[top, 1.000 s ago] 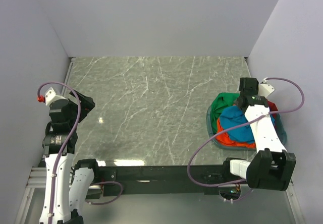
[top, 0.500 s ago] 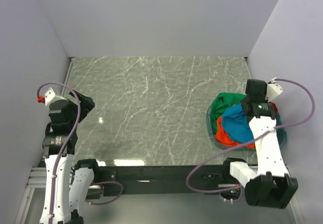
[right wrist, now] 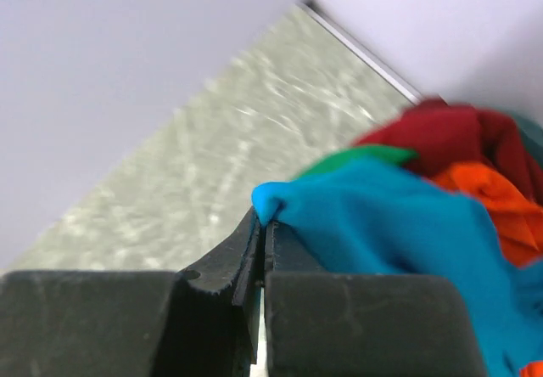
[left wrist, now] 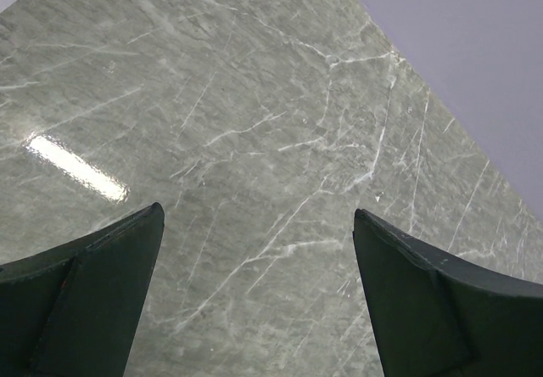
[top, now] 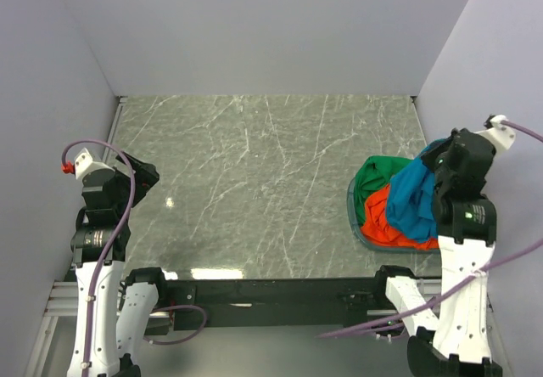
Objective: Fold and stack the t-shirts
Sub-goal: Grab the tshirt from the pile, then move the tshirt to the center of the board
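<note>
A pile of t-shirts fills the teal-grey basket (top: 354,211) at the table's right edge: a green one (top: 371,182), an orange-red one (top: 389,227) and a dark red one (right wrist: 458,131). My right gripper (right wrist: 265,222) is shut on a fold of the teal-blue t-shirt (top: 413,200), which hangs lifted above the pile, stretched up toward the right wall. The pinched cloth (right wrist: 373,224) bulges out past the closed fingertips. My left gripper (left wrist: 254,233) is open over bare marble at the far left, holding nothing.
The grey marble table (top: 254,182) is walled on the left, back and right. The right arm (top: 462,224) rises close to the right wall. A dark rail (top: 280,292) runs along the near edge between the arm bases.
The right gripper closed on the teal-blue t-shirt and pulled it up and to the right, out of the basket pile. The left arm stayed still.
</note>
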### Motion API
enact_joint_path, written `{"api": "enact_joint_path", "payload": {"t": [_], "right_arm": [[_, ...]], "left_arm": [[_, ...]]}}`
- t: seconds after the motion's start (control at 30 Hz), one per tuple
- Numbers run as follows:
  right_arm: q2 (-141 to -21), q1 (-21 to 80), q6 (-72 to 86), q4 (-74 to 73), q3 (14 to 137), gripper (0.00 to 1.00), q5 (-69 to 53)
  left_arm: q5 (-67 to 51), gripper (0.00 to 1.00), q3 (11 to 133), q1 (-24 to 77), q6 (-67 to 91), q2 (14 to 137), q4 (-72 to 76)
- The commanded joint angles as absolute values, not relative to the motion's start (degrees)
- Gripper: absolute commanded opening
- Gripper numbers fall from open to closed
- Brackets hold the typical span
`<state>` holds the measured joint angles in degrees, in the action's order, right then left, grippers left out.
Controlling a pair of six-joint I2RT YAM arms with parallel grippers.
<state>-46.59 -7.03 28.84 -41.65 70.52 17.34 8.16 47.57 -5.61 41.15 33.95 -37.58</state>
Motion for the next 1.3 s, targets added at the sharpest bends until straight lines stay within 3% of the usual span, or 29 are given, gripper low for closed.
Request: {"api": "enact_joint_path", "payload": {"t": [0.0, 0.4, 0.5, 0.67, 0.97, 1.07, 1.27], "right_arm": [[-45.44, -7.29, 26.19, -38.32, 77.59, 0.00, 11.78], [-53.34, -2.48, 27.33, -30.15, 87.26, 0.00, -12.13], [-56.85, 8.24, 25.14, -29.79, 91.64, 0.00, -6.86], [-65.90, 23.77, 22.59, -29.44, 98.87, 0.00, -8.00], [-82.69, 41.21, 18.19, -30.06, 117.85, 0.00, -6.06], [-84.64, 42.36, 20.64, -28.22, 117.25, 0.00, -5.54], [-81.83, 41.75, 28.03, -23.46, 95.67, 0.00, 3.58]], "left_arm": [[7.38, 0.99, 47.37, -5.89, 40.43, 33.49, -36.04], [7.30, 1.00, 47.20, -5.89, 40.34, 34.54, -36.12], [6.95, 0.99, 47.20, -5.89, 40.25, 34.89, -36.12], [7.91, 0.99, 47.02, -6.06, 40.34, 34.98, -36.12], [9.14, 1.00, 47.64, -6.15, 40.34, 36.82, -37.09], [10.19, 0.99, 47.90, -6.24, 40.43, 36.74, -37.44], [11.43, 1.00, 47.64, -6.33, 41.57, 36.65, -37.97]]}}
